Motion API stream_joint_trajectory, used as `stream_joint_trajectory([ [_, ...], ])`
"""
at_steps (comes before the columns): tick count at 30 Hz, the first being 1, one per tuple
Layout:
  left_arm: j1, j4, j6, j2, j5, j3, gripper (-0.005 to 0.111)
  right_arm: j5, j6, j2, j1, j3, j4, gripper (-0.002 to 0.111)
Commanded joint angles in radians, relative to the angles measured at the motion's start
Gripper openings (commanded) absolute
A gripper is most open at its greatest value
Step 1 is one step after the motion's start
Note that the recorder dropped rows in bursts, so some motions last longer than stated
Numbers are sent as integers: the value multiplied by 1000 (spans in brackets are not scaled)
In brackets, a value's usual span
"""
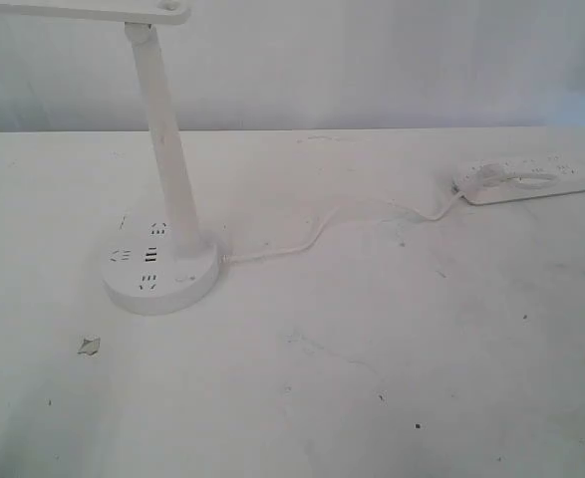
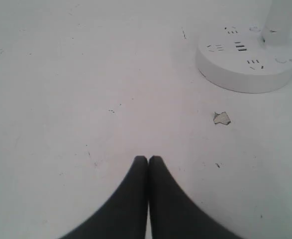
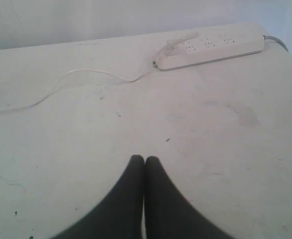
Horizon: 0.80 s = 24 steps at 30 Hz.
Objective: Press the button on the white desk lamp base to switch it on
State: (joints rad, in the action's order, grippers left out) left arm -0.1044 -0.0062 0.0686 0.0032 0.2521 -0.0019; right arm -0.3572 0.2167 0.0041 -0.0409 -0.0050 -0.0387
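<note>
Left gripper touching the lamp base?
No. In the left wrist view the left gripper, jaws together, is over the table, with a clear gap to the white desk lamp base.

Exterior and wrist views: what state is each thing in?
white desk lamp base, upright, untouched by either claw.
power strip, flat, one socket taken by a plug.
cord, slack, plugged into the power strip.
left claw, shut, empty.
right claw, shut, empty.
</note>
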Motion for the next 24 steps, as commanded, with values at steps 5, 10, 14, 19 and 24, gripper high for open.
stream_joint_trajectory([
  [5, 8, -2, 1, -3, 2, 2, 0, 15, 4, -4, -7, 5, -2, 0],
  [10, 8, -2, 1, -3, 2, 2, 0, 15, 4, -4, -7, 5, -2, 0],
  [14, 8, -2, 1, -3, 2, 2, 0, 17, 4, -4, -7, 5, -2, 0],
  [19, 8, -2, 1, -3, 2, 2, 0, 51, 4, -4, -7, 5, -2, 0],
  [24, 8, -2, 1, -3, 2, 2, 0, 71, 4, -4, -7, 5, -2, 0],
])
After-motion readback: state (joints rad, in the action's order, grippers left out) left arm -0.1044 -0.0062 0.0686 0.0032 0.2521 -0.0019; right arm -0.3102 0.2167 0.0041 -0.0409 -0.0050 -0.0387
